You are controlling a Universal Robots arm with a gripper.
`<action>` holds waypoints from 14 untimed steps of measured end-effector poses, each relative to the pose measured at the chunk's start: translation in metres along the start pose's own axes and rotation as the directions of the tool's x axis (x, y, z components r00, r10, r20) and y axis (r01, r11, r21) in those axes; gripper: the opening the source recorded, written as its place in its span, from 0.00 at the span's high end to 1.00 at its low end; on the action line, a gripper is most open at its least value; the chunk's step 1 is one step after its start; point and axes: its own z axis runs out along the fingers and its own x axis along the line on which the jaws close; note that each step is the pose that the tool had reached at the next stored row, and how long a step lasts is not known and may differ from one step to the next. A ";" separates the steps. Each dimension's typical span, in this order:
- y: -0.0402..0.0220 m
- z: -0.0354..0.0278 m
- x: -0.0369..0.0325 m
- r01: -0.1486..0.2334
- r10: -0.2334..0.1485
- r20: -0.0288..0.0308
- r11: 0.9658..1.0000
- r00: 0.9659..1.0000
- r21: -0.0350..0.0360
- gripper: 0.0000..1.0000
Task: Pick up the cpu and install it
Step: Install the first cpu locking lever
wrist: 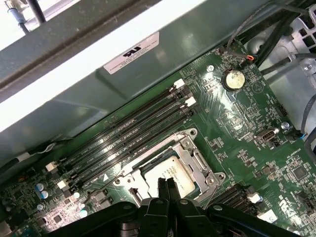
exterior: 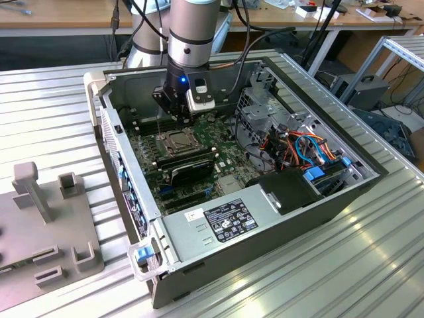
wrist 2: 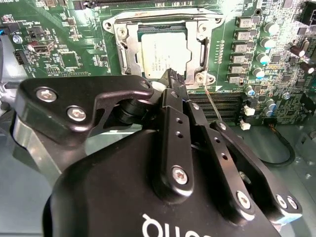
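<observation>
1. The cpu (wrist: 170,173), a small flat square chip with a dull silver-grey metal top, is already lying inside the square metal-framed socket (wrist: 197,157) on the green motherboard (wrist: 247,123), so the pickup and the drop-in look done to me
2. In the second wrist view the chip sits flat and square with the frame, not tilted
3. Jaws are pressed together with nothing pinched between them. The black fingertips (wrist: 162,186) hang right over 1 edge of the chip, and I can't tell if they actually touch it
4. The metal plate is down over the chip's edges, but the thin wire retention lever (wrist 2: 213,104) pokes out beside the socket, so I'd say it's not latched yet
5. All of this is inside the open grey desktop case (exterior: 265,255) on the ribbed metal tabletop (exterior: 344,278)
</observation>
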 end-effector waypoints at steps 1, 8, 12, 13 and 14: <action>0.0000 0.0000 0.0000 0.000 0.000 0.000 1.000 1.000 0.000 0.89; 0.0001 0.0000 0.0001 0.097 -0.097 -0.003 0.995 0.995 -0.002 0.89; 0.0004 0.0001 0.0003 0.153 -0.153 -0.004 0.988 0.988 -0.002 0.89; 0.0005 0.0000 0.0003 0.164 -0.164 -0.004 0.986 0.986 -0.002 0.89; 0.0005 0.0000 0.0003 0.172 -0.172 -0.004 0.985 0.985 -0.002 0.89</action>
